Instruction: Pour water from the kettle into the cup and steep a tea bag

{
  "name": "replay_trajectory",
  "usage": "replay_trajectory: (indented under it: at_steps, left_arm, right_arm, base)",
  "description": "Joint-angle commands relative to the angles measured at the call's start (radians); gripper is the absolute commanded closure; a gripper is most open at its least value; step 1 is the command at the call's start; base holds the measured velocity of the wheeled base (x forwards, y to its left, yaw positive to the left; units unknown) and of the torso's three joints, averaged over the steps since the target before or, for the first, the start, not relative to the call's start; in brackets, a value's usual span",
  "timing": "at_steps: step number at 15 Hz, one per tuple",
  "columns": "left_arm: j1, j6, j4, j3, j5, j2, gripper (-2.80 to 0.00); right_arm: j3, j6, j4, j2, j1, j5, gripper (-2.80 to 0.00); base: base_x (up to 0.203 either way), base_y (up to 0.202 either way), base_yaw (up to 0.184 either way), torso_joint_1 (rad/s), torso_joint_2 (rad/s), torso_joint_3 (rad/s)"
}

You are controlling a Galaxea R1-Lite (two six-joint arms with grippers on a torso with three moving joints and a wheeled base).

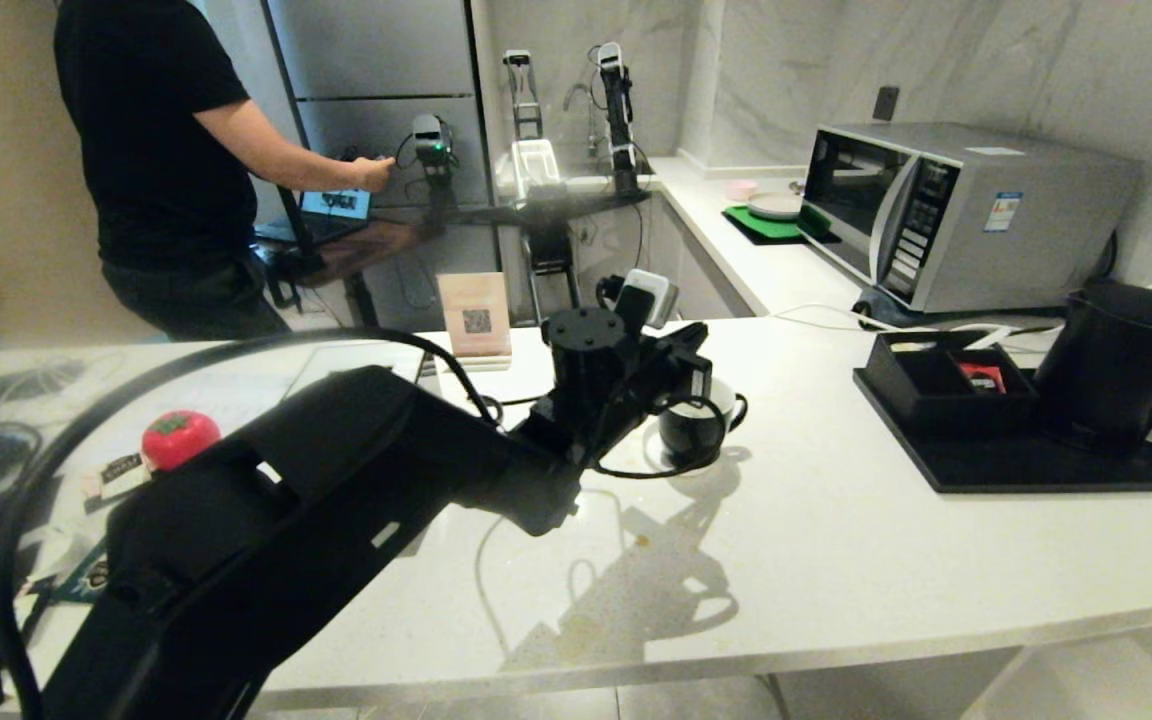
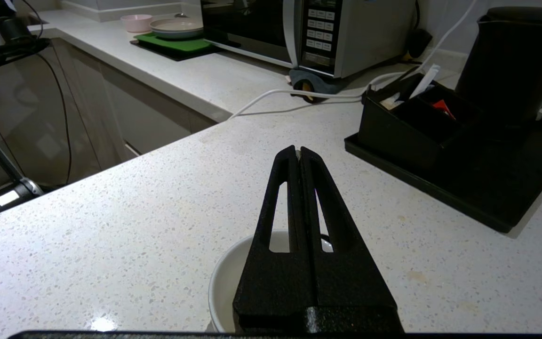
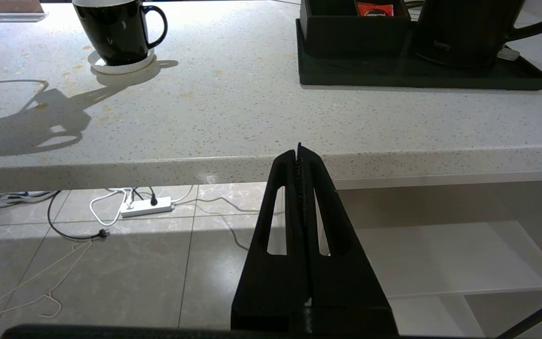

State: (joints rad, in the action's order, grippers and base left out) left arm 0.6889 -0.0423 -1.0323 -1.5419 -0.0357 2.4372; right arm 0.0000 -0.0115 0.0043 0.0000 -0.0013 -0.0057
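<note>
Left gripper (image 2: 299,153) jaws pressed together, empty, directly above cup (image 2: 226,282) mid-bench (image 1: 836,540). Right gripper (image 3: 299,150) jaws closed, out past front bench edge. Kettle (image 1: 1116,365) on tray (image 1: 1036,470), right bench end.

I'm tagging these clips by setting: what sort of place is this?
Most likely a home-style kitchen: a microwave on a white stone counter, a tall fridge behind, and a kettle on a tea tray.
</note>
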Motion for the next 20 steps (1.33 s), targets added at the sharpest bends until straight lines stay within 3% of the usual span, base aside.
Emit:
replay_trajectory:
  at_steps: [1,11,20]
  left_arm:
    - [0.0,-0.001,-0.005,-0.004,-0.001,0.002,0.0]
    - [0.001,0.001,0.026,-0.128,0.0,-0.039,0.0]
    - [-0.003,0.001,0.026,-0.132,0.0,-0.041,0.0]
  right_arm:
    - [0.0,-0.001,0.0,0.002,0.0,0.0,0.0]
    - [0.0,-0.001,0.0,0.002,0.0,0.0,0.0]
    - [0.0,-0.001,0.0,0.002,0.0,0.0,0.0]
  base:
    - [0.0,0.0,0.0,0.0,0.0,0.0]
    - [0.0,0.0,0.0,0.0,0.0,0.0]
    - [0.0,0.0,0.0,0.0,0.0,0.0]
